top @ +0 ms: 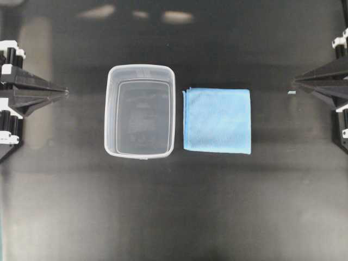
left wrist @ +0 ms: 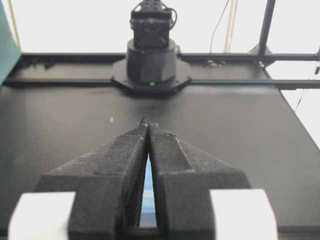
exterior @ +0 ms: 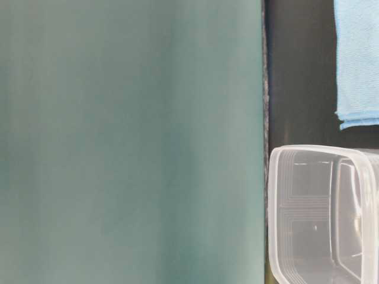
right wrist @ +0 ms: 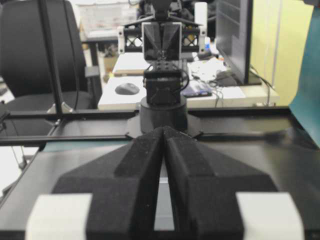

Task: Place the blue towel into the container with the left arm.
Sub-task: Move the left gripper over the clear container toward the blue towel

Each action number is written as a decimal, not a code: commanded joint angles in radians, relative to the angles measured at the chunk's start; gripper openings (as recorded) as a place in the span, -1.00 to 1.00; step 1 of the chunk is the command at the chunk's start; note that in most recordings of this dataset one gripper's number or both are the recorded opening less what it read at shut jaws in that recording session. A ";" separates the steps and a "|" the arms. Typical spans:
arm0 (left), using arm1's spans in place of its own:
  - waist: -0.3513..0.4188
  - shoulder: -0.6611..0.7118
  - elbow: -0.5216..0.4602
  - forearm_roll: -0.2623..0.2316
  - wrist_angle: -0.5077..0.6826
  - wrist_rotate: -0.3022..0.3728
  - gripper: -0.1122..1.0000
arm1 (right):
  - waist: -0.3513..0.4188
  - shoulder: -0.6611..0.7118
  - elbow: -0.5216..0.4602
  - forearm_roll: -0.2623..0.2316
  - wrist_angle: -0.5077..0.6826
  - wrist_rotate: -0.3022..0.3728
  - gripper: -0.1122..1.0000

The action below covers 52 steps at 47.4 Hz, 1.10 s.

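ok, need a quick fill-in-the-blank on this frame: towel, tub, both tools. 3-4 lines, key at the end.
1. The blue towel lies flat on the table, just to the ____ of the container in the overhead view.
2. The container holds ____.
3. The left tool and the right tool both have their jaws ____.
4. The tool nearer the container is the ____ one.

Missing words: right; nothing; shut; left
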 commanded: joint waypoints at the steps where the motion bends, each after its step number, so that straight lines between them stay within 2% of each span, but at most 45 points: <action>1: 0.023 0.051 -0.034 0.040 0.040 -0.041 -0.70 | -0.002 0.009 -0.014 0.005 -0.008 0.008 -0.78; 4: 0.023 0.078 -0.066 0.041 0.075 -0.057 -0.64 | -0.002 0.006 -0.012 0.012 -0.005 0.012 -0.68; 8: 0.018 0.123 -0.117 0.040 0.124 -0.057 -0.78 | -0.002 0.009 -0.012 0.012 -0.008 0.023 -0.79; 17: 0.014 0.238 -0.235 0.041 0.255 -0.054 -0.78 | -0.002 0.011 -0.006 0.012 0.006 0.040 -0.79; 22: 0.015 0.298 -0.308 0.041 0.318 -0.052 -0.78 | -0.014 0.009 -0.008 0.012 0.021 0.071 -0.79; 28: 0.020 0.370 -0.396 0.041 0.413 -0.052 -0.78 | -0.028 0.006 -0.005 0.014 0.087 0.101 -0.74; 32: 0.023 0.411 -0.440 0.041 0.472 -0.052 -0.78 | -0.029 -0.005 -0.005 0.012 0.132 0.103 -0.53; 43: 0.020 0.522 -0.549 0.041 0.598 -0.055 -0.72 | -0.031 -0.049 -0.008 0.012 0.175 0.103 0.55; 46: 0.021 0.549 -0.575 0.041 0.617 -0.055 -0.61 | -0.031 -0.061 -0.006 0.012 0.187 0.103 0.65; 49: 0.021 0.588 -0.614 0.041 0.640 -0.054 -0.42 | -0.034 -0.071 -0.006 0.012 0.202 0.104 0.64; 52: 0.018 0.627 -0.657 0.041 0.661 -0.049 -0.10 | -0.040 -0.081 -0.006 0.012 0.222 0.104 0.63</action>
